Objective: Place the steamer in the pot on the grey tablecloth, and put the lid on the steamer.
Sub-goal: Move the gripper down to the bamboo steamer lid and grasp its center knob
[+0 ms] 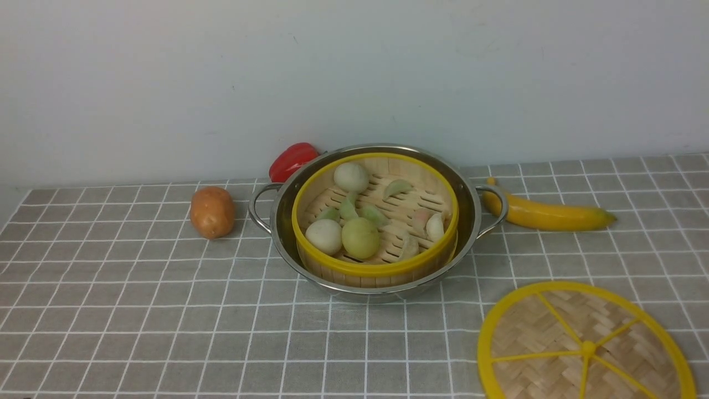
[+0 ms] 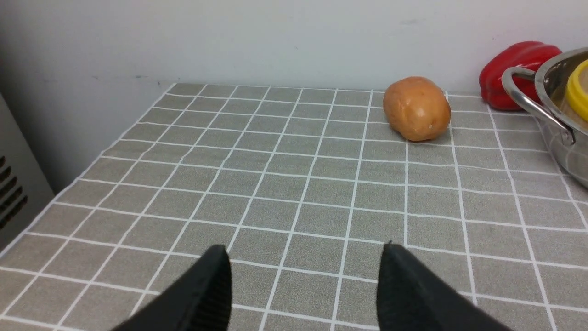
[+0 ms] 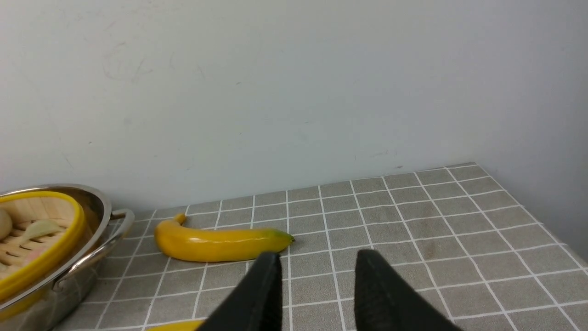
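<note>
The steel pot (image 1: 471, 206) stands on the grey tablecloth (image 1: 138, 310) near the back wall. Inside it sits the bamboo steamer (image 1: 376, 270), uncovered and holding several buns and dumplings. Flat on the cloth at the front right lies the woven lid (image 1: 554, 327), apart from the pot. Neither arm shows in the front view. My left gripper (image 2: 305, 250) is open over bare cloth, with the pot (image 2: 556, 133) and steamer rim (image 2: 578, 89) off to one side. My right gripper (image 3: 317, 257) is open and empty, well short of the banana, with the pot (image 3: 98, 211) and steamer (image 3: 46, 262) beyond.
A potato (image 1: 211, 211) lies left of the pot, and a red pepper (image 1: 292, 159) sits behind the pot's left handle. A banana (image 1: 548, 215) lies just right of the pot's right handle. The wall runs close behind everything.
</note>
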{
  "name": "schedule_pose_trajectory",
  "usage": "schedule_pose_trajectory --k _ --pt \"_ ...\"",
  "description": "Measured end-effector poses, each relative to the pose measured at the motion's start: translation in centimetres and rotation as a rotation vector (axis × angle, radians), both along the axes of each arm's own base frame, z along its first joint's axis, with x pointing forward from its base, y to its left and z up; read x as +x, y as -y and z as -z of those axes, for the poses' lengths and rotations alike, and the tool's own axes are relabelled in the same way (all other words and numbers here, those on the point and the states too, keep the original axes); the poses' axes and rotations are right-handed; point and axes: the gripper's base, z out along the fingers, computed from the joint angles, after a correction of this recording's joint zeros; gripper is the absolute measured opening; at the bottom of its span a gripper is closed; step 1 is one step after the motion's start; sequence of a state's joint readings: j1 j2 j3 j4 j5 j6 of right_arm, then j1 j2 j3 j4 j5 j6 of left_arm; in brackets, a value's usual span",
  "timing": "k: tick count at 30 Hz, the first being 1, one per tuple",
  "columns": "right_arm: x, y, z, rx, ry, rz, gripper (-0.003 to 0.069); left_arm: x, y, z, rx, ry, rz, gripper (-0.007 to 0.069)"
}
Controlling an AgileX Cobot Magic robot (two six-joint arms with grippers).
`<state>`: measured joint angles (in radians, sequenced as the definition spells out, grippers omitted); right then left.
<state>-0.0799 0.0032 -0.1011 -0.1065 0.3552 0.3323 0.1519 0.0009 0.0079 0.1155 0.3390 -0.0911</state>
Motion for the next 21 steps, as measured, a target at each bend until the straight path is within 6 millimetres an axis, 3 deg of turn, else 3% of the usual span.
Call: schedule_pose_trajectory --k 14,21 --pt "0.0 0.0 0.0 0.001 0.0 0.0 0.0244 0.0 0.0 0.0 0.011 -0.002 0.003 0.04" --pt "0.04 -0.42 0.0 0.001 0.0 -0.083 0.0244 -0.01 0.0 -0.01 0.013 -0.001 0.003 0.04"
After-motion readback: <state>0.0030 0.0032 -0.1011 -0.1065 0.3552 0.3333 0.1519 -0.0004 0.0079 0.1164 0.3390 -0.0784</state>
